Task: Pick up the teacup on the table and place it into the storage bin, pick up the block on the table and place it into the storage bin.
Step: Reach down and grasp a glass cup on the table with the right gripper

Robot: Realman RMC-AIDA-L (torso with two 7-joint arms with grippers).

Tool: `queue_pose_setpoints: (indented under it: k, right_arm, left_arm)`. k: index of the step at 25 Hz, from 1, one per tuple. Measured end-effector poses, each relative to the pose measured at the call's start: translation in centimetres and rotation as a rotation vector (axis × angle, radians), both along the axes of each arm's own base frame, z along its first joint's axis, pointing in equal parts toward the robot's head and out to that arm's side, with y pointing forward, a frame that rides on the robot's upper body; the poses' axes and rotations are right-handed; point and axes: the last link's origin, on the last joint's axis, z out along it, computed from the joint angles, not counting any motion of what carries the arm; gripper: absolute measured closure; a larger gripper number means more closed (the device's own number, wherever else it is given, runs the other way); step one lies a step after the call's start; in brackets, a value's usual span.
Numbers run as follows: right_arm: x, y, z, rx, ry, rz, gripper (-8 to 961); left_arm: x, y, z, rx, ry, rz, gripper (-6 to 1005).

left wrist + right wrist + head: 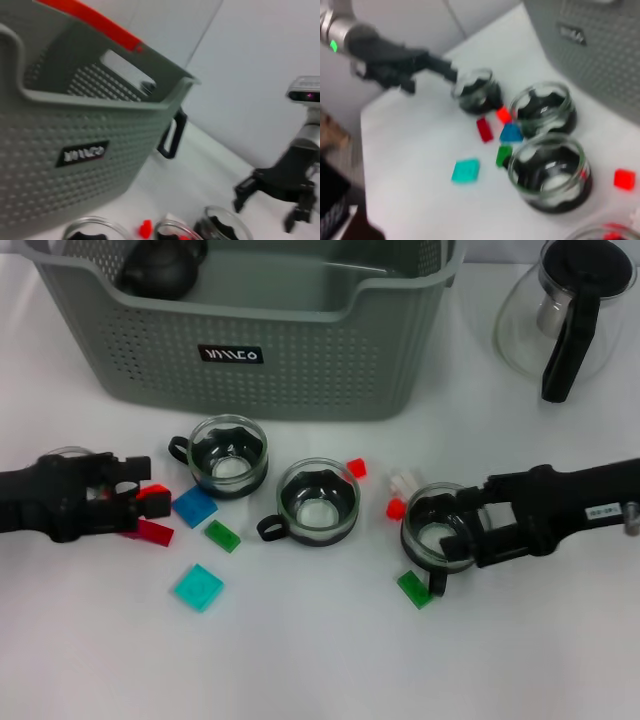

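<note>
Left gripper (140, 498): low over the table at far left, fingers parted around a small red block (153, 494), beside a teacup (72, 462) half hidden under the arm; it has not clamped yet. Loose blocks just beside it: flat red block (151, 532), blue block (194, 507), green block (222, 536), cyan block (198, 587). Bin (300, 370): grey-green, perforated, at the back centre-left, already holding a dark round object in its far left corner. Second teacup (229, 456): upright in front of the bin. Third teacup (318, 501): upright, right of the second, handle toward the robot. Small red blocks (356, 468) and (396, 508) lie between the third and fourth cups, a white piece between them. Fourth teacup (437, 530): upright, on the table, a second green block (413, 590) touching its near side. Right gripper (463, 533): fingers astride this cup's rim, still open, the cup not yet lifted. Teapot (572, 310): glass, far right back. Step judged: approach stage for cup and block alike. Next: firm closure, straight lift clear of neighbours, carry over the bin rim, release inside.
</note>
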Motion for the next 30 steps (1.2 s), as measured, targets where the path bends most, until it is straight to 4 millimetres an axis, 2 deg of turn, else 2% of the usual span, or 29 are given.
queue_pose_setpoints:
  k: [5, 8, 13, 17, 19, 26, 30]
  right_arm:
    - [-3.5, 0.8, 2.2, -0.078, -0.099, 0.125, 33]
    - [-5.6, 1.6, 2.5, -0.106, -0.197, 0.193, 34]
    - [-8.7, 3.0, 1.1, -0.154, -0.393, 0.308, 35]
    - [-11.0, 3.9, -1.0, -0.136, -0.522, 0.302, 140]
    - [-11.4, 3.9, -1.4, -0.131, -0.540, 0.287, 192]
    - [-11.9, 2.4, -4.1, -0.188, -0.651, 0.355, 205]
    - [-12.2, 2.2, -4.7, -0.187, -0.622, 0.271, 210]
  left_arm:
    - [-0.6, 0.4, 0.2, 0.055, 0.002, 0.040, 221]
    - [-0.7, 0.6, 0.1, 0.064, 0.009, 0.050, 221]
    - [-1.0, 0.6, -0.3, 0.071, 0.006, 0.073, 221]
    - [-1.1, 0.5, -0.7, 0.069, -0.003, 0.088, 221]
    - [-1.1, 0.5, -0.9, 0.065, -0.010, 0.092, 221]
    - [-1.3, 0.6, -1.3, 0.079, -0.010, 0.103, 221]
    - [-1.6, 0.8, -1.5, 0.087, -0.003, 0.119, 222]
